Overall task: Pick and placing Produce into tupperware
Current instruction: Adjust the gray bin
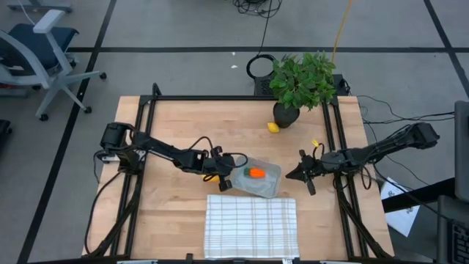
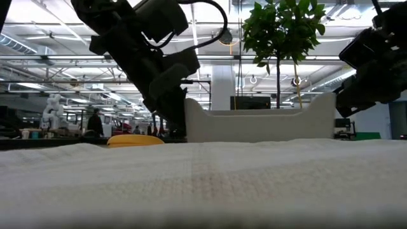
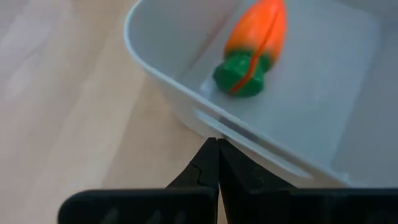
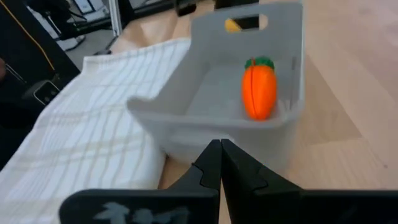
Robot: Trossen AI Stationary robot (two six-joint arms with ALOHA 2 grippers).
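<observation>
The tupperware [image 1: 268, 182], a shallow greyish tub, stands on the wooden table just beyond a white grid-lined cloth [image 1: 251, 226]. An orange carrot with a green top [image 3: 254, 42] lies inside it on the floor of the tub [image 4: 259, 88]. A small yellow lemon [image 1: 273, 127] rests on the table by the plant pot. In the low view a flat yellow piece [image 2: 135, 140] lies left of the tub. My left gripper [image 3: 217, 144] is shut, its tips at the tub's left end wall. My right gripper [image 4: 220, 145] is shut and empty, a little right of the tub. My left gripper's shut fingertips [image 3: 211, 152] stand right at the outer wall of the tub's left end [image 3: 205, 121], below the rim, coming slanting down from the table's left. Whether they touch the wall, I cannot tell.
A leafy potted plant [image 1: 302, 82] stands at the far right of the table. The cloth covers the near middle. Black frame rails [image 1: 150, 117] run along the left and right sides. Bare wood lies at the far left and between the tub and the plant.
</observation>
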